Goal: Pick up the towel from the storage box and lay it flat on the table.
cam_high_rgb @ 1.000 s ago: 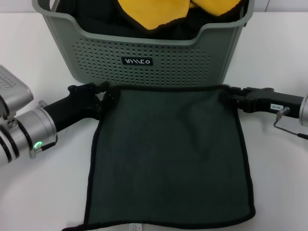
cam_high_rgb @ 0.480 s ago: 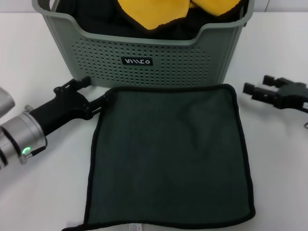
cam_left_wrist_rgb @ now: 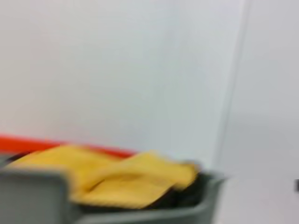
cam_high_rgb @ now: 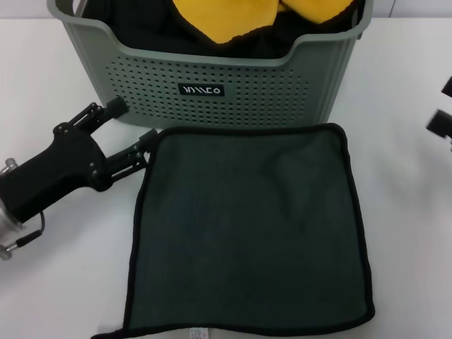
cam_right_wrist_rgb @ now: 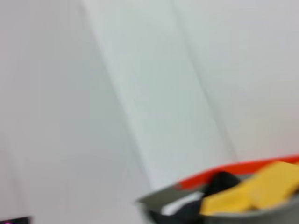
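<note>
The dark grey-green towel (cam_high_rgb: 247, 226) with black trim lies spread flat on the white table (cam_high_rgb: 409, 247), in front of the sage storage box (cam_high_rgb: 141, 78). Its white label (cam_high_rgb: 194, 333) is on the near edge. My left gripper (cam_high_rgb: 131, 123) is open and empty, with its fingertips raised well above the table. My right gripper (cam_high_rgb: 441, 106) shows only partly at the right edge of the head view, well away from the towel, with its two tips apart and empty.
Yellow cloths (cam_high_rgb: 226, 18) and dark cloth lie inside the storage box. The left wrist view shows the box rim (cam_left_wrist_rgb: 140, 217) and yellow cloths (cam_left_wrist_rgb: 126, 179). The right wrist view shows the same yellow cloths (cam_right_wrist_rgb: 252, 191). An orange strip (cam_right_wrist_rgb: 224, 170) runs behind the box.
Both grippers let go of the towel's far corners. The right gripper drew off to the right edge; the left opened and pulled back left. The towel now lies free.
</note>
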Controlling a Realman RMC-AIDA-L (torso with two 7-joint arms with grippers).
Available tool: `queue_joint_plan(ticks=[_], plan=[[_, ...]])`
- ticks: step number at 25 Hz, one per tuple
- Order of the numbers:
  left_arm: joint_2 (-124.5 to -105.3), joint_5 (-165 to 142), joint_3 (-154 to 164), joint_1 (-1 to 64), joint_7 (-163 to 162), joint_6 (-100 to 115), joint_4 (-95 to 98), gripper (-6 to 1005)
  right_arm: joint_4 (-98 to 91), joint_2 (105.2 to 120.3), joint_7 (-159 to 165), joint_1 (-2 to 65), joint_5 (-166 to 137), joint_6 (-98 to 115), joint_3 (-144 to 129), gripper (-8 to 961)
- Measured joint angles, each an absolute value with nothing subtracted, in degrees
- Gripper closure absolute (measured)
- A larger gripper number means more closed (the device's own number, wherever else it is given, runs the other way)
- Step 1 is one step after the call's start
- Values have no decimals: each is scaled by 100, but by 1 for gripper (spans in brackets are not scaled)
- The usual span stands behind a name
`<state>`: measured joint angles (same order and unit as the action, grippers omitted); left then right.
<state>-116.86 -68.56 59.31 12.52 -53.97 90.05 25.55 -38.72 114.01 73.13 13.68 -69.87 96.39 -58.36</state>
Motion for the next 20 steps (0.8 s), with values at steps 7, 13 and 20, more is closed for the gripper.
queue_joint_plan(ticks=[7, 13, 20], plan=[[-11516, -7186, 5996, 1486, -5849, 10268, 2606, 135, -3924, 11130, 7097, 1829, -7583, 11196, -5808, 68], [-11567, -7483, 6001, 1762, -6026, 10642, 2657, 135, -3921, 11113, 7090, 2121, -7797, 11344, -5802, 68], [-11608, -7625, 5980, 1796, -6013, 10676, 2666, 136, -3909, 11156, 7068, 2244, -7835, 11134, -5802, 69]])
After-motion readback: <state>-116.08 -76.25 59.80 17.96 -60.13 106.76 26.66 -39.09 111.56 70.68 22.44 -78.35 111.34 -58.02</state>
